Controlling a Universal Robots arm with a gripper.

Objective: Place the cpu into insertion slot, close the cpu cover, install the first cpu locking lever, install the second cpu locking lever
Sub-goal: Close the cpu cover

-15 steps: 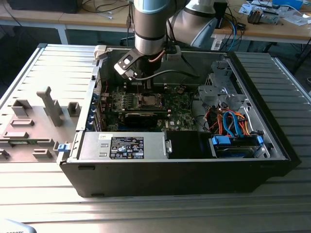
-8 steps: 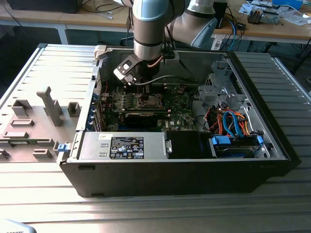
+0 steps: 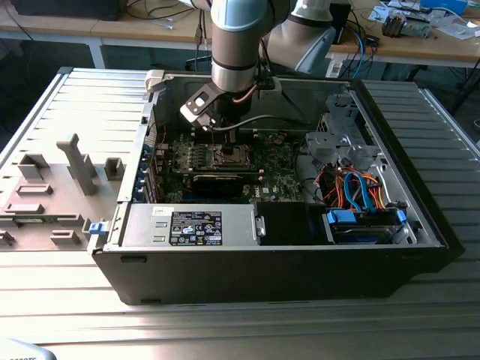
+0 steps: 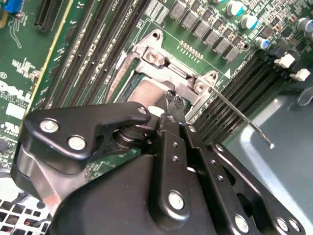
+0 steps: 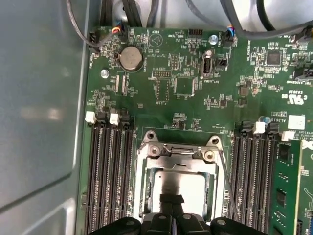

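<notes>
Mid-frame in the exterior view, the clenched, empty pincer [image 3: 223,136] is held at the cpu [image 5: 185,181], which could be shifted if pressed askew.

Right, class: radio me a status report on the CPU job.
Gripper shut, tips over cpu. Cpu cover down. One locking lever standing free.

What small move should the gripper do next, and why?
Probably shift the gripper sideways to the locking lever and press it down. The cpu cover already lies over the cpu, while that lever seems unlatched, slanting free above the memory slots.
</notes>
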